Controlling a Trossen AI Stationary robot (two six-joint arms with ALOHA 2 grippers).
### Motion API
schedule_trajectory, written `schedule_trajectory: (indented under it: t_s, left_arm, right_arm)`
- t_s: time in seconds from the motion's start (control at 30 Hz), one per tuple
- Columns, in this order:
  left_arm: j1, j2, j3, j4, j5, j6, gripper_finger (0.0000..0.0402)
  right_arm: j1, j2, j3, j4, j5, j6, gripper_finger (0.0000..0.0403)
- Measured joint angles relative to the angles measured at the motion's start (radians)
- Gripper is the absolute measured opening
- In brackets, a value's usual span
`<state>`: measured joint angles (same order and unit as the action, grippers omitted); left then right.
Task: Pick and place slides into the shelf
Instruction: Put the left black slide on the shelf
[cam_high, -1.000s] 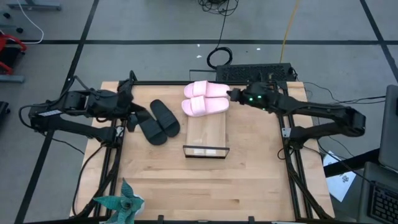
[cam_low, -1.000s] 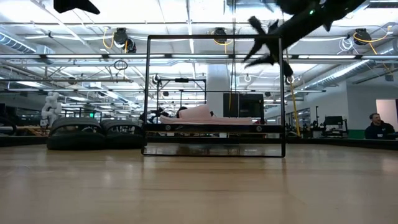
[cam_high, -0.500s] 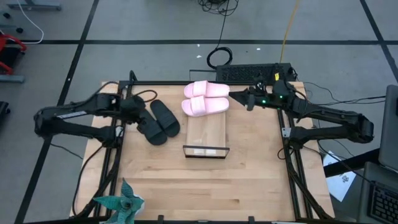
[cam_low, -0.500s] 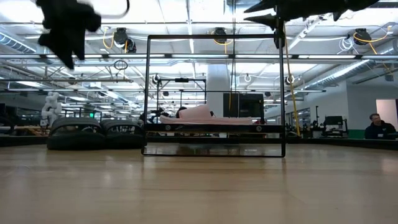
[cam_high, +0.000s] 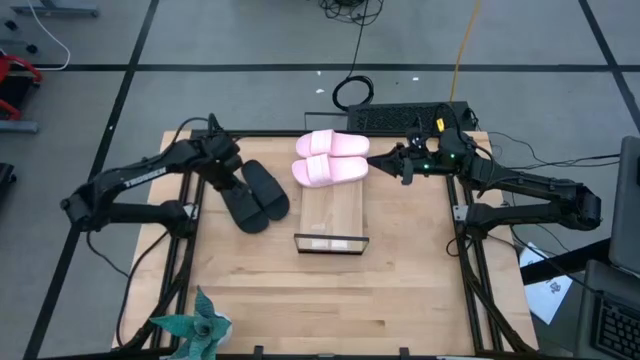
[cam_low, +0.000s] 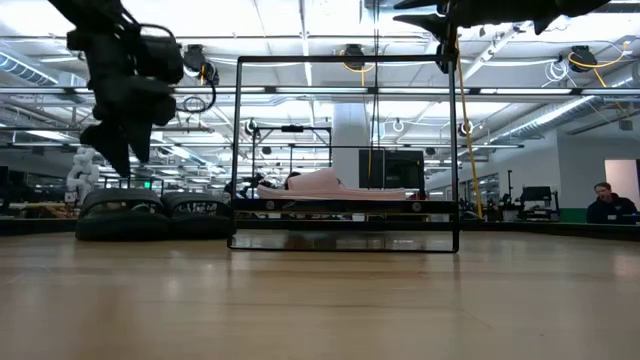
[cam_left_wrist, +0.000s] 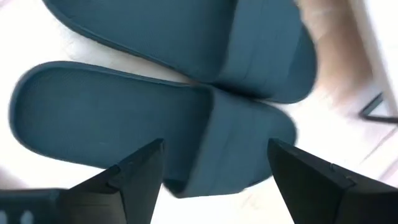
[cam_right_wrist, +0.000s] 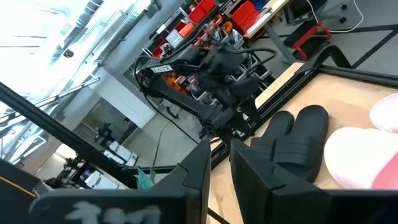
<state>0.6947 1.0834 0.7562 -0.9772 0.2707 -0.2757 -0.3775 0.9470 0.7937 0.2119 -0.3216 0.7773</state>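
Observation:
Two matte black slides (cam_high: 255, 195) lie side by side on the table left of the shelf (cam_high: 332, 215), soles down. My left gripper (cam_high: 224, 172) hangs open just above them, fingers pointing down. In the left wrist view its gripper (cam_left_wrist: 214, 168) straddles the strap of the nearer black slide (cam_left_wrist: 143, 118) without touching it. The pale pink pair (cam_high: 330, 158) lies across the far end of the shelf board. My right gripper (cam_high: 380, 160) is shut and raised, just right of the pink slides (cam_right_wrist: 367, 155).
A green folded-paper plant (cam_high: 195, 330) stands at the table's near left corner. A keyboard (cam_high: 410, 115) and a coiled cable lie beyond the far edge. Dark metal rails run along both table sides. A person (cam_low: 605, 200) sits far off in the room.
My left gripper has swung from the table's left edge toward the black slides, tipped its fingers downward and come down over them. My right gripper has drawn back a little from the pink slides toward the right and risen. The slides have not moved.

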Motion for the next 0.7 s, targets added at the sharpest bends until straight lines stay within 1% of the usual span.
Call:
schedule_trajectory:
  t_s: [0.1,0.23,0.37,0.43,0.5,0.63,0.7]
  left_arm:
    - [0.068,0.061,0.0,-0.016,0.009,0.083,0.0285]
    - [0.125,0.138,0.0,-0.015,0.116,0.166,0.0285]
    - [0.133,0.192,0.0,-0.014,0.132,0.222,0.0285]
    - [0.132,0.206,0.0,-0.015,0.175,0.245,0.0285]
    - [0.131,0.217,0.0,-0.015,0.195,0.271,0.0285]
    - [0.132,0.24,0.0,-0.016,0.173,0.295,0.0285]
    - [0.132,0.246,0.0,-0.014,0.183,0.301,0.0285]
  right_arm:
    - [0.0,0.0,0.0,0.0,0.002,0.024,0.0054]
    - [0.0,0.0,0.0,0.0,0.004,0.029,0.0054]
    - [0.0,0.0,0.0,0.001,0.011,0.03,0.0054]
    - [0.0,0.0,0.0,0.001,0.032,0.03,0.0054]
    - [0.0,0.0,0.0,0.001,0.058,0.03,0.0054]
    - [0.0,0.0,0.0,0.009,0.071,0.025,0.0054]
    - [0.0,0.0,0.0,0.009,0.086,0.025,0.0054]
